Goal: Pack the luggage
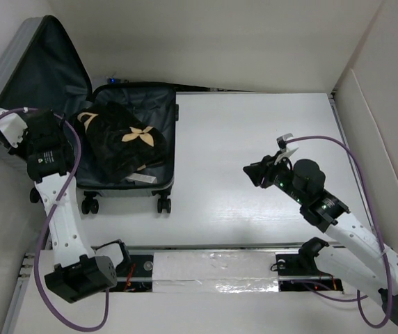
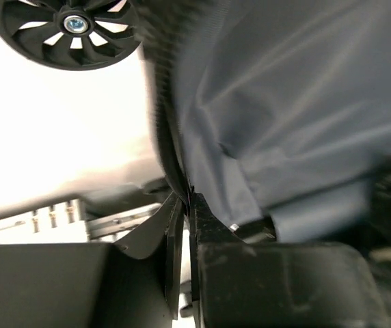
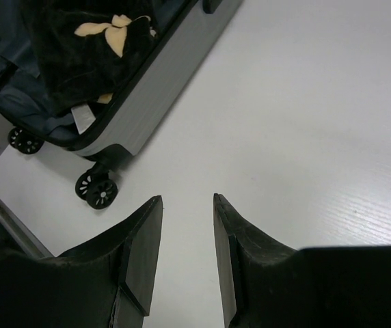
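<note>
Nearest the viewer, the bases of two robot arms sit at the edge of a white surface [image 1: 255, 125]. The right arm reaches out over the right side, trailing a purple cable [image 1: 355, 156]. The right pincer [image 3: 186, 198] hangs above bare surface, its two black fingers spread partway with nothing between them (only white surface shows in the gap).

To the left, the luggage [image 1: 46, 69] lies open. It is a silver-grey, ribbed hard-shell suitcase with dark grey fabric lining. Its lower half lies flat on the surface, with its black spinner wheels [image 1: 163, 204] pointing toward the arms. Inside that half rests a folded black cloth [image 1: 115, 136] with tan flower motifs. A small white tag [image 1: 141, 179] shows at the cloth's near edge, but any print on it is too small to read. A small white label [image 1: 44, 158] on the left arm's dark housing is also too small to read.

Farther back, the suitcase lid stands raised in the far-left corner, leaning toward the wall with its lining facing out. The left pincer [image 2: 186, 203] is at the lid's outer edge. Its fingers are pressed together on the dark rim strip where lining meets shell (the wrist view is blurred here). In that close view, one spoked black wheel with a blue-centred hub shows beyond the fingers.
</note>
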Robot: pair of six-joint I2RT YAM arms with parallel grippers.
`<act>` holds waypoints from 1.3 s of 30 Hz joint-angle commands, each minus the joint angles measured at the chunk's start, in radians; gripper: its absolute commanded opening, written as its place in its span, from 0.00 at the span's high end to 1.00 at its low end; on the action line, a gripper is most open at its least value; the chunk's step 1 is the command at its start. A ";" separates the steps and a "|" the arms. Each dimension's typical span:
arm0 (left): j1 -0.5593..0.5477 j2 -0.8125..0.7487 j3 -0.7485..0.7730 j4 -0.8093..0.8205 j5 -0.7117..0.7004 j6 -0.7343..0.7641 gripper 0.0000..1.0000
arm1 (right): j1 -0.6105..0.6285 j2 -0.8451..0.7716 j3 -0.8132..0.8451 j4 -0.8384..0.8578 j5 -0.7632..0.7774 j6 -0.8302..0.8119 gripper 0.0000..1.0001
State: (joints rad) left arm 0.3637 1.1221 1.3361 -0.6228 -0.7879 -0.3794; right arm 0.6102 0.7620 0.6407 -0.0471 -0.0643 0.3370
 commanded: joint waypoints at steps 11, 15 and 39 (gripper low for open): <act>-0.330 -0.304 -0.136 0.369 0.674 0.068 1.00 | 0.008 0.052 0.033 0.027 0.106 0.023 0.58; -0.339 -0.398 -0.296 0.480 1.242 0.119 1.00 | 0.008 0.101 0.034 0.036 0.095 0.025 0.58; -0.339 -0.255 -0.244 0.466 0.834 -0.128 0.78 | 0.008 0.177 0.027 0.096 0.112 0.016 1.00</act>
State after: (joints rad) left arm 0.0216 0.7319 1.0332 -0.1711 0.3931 -0.4099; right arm 0.6106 0.9398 0.6407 -0.0269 0.0357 0.3653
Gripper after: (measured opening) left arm 0.230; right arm 0.010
